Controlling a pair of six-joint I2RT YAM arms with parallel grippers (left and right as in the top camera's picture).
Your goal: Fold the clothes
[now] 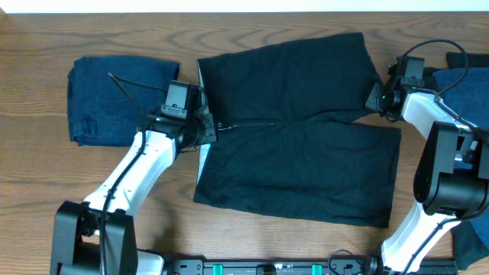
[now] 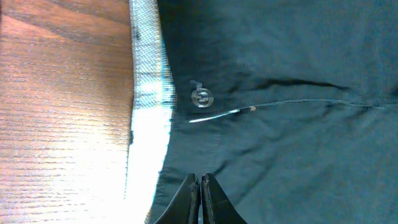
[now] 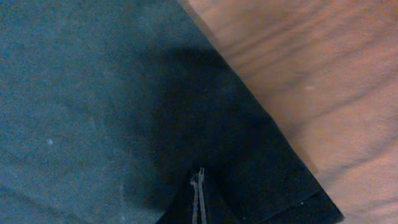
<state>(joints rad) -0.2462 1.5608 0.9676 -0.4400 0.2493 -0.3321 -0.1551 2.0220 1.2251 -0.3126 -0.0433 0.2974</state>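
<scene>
A black garment (image 1: 298, 153) lies spread flat in the middle of the table, with a crease across its middle. Its pale inner edge (image 1: 201, 156) runs along the left side. My left gripper (image 1: 208, 130) is shut, its tips over the garment's left edge at the crease. The left wrist view shows the tips (image 2: 199, 177) just right of the pale edge (image 2: 149, 93), below a clear button (image 2: 201, 98). My right gripper (image 1: 380, 99) is shut at the garment's right edge. Its tips (image 3: 199, 174) rest over the black fabric (image 3: 81, 93) near a corner.
A folded dark navy garment (image 1: 114, 99) lies at the back left on the wooden table (image 1: 46, 176). More blue fabric (image 1: 467, 84) lies at the right edge behind the right arm, and some (image 1: 474, 244) at the bottom right corner.
</scene>
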